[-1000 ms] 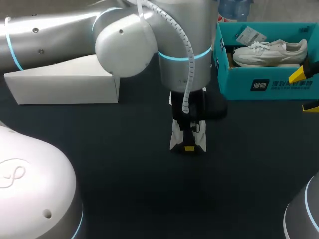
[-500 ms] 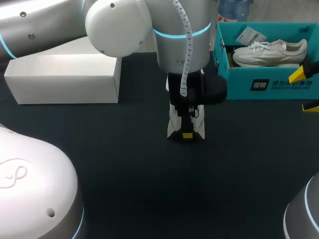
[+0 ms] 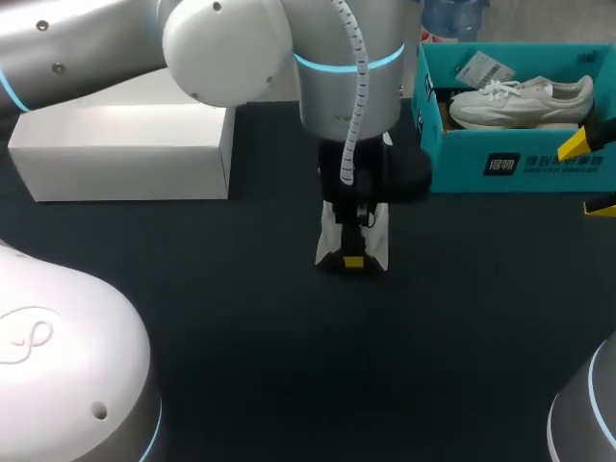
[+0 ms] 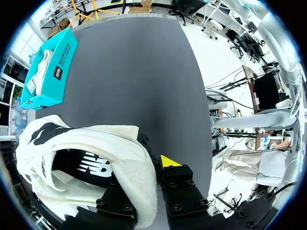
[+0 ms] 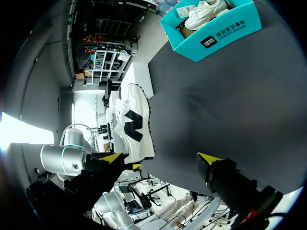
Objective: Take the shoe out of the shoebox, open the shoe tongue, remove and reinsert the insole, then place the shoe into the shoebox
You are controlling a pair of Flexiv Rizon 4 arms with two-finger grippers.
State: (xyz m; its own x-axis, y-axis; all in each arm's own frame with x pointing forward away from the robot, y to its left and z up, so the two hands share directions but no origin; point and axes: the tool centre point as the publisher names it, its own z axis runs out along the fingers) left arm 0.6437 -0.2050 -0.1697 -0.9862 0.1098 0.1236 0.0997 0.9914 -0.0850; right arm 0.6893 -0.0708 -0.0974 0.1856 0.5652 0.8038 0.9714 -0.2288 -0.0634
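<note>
Left gripper (image 4: 144, 178) of mine is pinching the white cloth shoe with a black mark on its side (image 4: 103, 143). One finger is inside the shoe's opening. The other finger, with its yellow tip (image 4: 169, 162), is outside. The soft white rim of the opening is squeezed between the two. The shoe sits right under this gripper and close around it, so from the head view I see only bits of white on both sides of my fingers. It is over the middle of the dark grey table (image 3: 241, 327). The shoe does not touch the table.

My left arm (image 3: 289, 67) comes in from my left side and reaches to the middle.

My right gripper (image 5: 160, 158) is spread wide. It is well apart from the shoe I hold, by the right edge of the table, near the right end of the teal cardboard shoebox (image 3: 510, 164). The shoebox is open on top. Another white lace-up shoe (image 3: 520, 96) lies inside it. The shoebox stands apart from the shoe I hold, farther back on my right.

A long white cardboard box (image 3: 125, 159) rests on the table at my left, partly under my left arm.
</note>
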